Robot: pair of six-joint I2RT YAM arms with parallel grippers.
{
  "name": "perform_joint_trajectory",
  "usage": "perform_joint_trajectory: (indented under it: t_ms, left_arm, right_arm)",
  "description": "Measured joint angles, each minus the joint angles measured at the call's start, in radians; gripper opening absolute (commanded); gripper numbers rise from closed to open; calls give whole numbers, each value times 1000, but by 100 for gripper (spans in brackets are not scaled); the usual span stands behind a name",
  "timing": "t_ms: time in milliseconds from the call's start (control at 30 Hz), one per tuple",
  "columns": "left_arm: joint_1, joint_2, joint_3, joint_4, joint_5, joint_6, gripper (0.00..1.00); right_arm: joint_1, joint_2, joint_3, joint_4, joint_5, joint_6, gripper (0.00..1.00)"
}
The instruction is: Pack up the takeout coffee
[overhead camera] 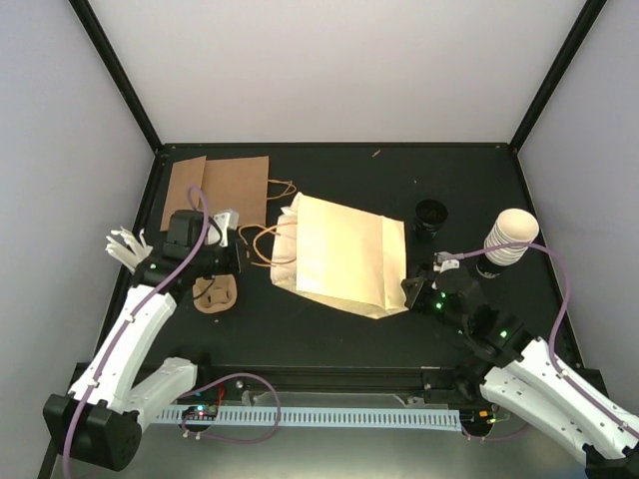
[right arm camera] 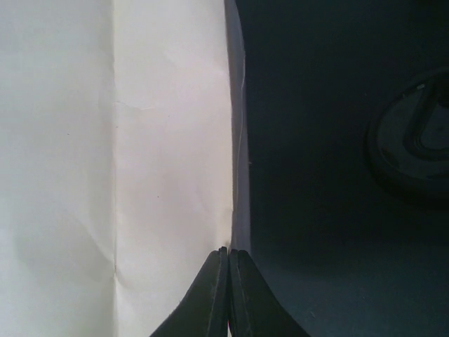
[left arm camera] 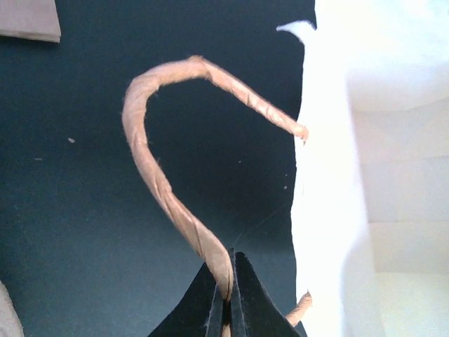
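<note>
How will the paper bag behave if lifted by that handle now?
Likely floppy: the paper bag lies creased on its side, so it should sag and swing. Probably light, since it looks empty. The twisted handle, pinched in the left gripper, looks thin and may tear out if jerked.

The paper bag (overhead camera: 344, 259) is plain cream with tan twisted handles (left arm camera: 135, 126), the table (overhead camera: 329, 339) black, the cup (overhead camera: 511, 238) cream-white.
</note>
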Motion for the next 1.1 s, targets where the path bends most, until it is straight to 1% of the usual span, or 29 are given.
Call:
perform_joint_trajectory:
  t_ms: [233, 300, 433, 500, 600, 700, 867, 1100]
  left_arm:
    - [0, -42, 107, -45, 12, 4, 2]
    - [1, -56, 124, -42, 40, 3, 1]
    - [6, -68, 125, -11, 128, -2, 2]
    - [6, -68, 125, 4, 165, -3, 2]
    - [6, -68, 125, 23, 211, -6, 2]
    - [4, -67, 128, 40, 256, -10, 2]
    - [-12, -58, 175, 43, 298, -18, 1]
    - [-60, -58, 250, 74, 313, -39, 2]
  right_arm:
    - [1, 28, -84, 79, -22, 27, 5]
    - [1, 51, -95, 105, -29, 29, 8]
    - [0, 106, -102, 119, -39, 15, 18]
    - [0, 130, -102, 130, -51, -1, 21]
    - [0, 165, -97, 159, -84, -41, 23]
    - [0, 214, -70, 161, -117, -86, 26]
    - [0, 270, 13, 166, -194, -176, 36]
    - [0, 324, 155, 163, -313, -276, 48]
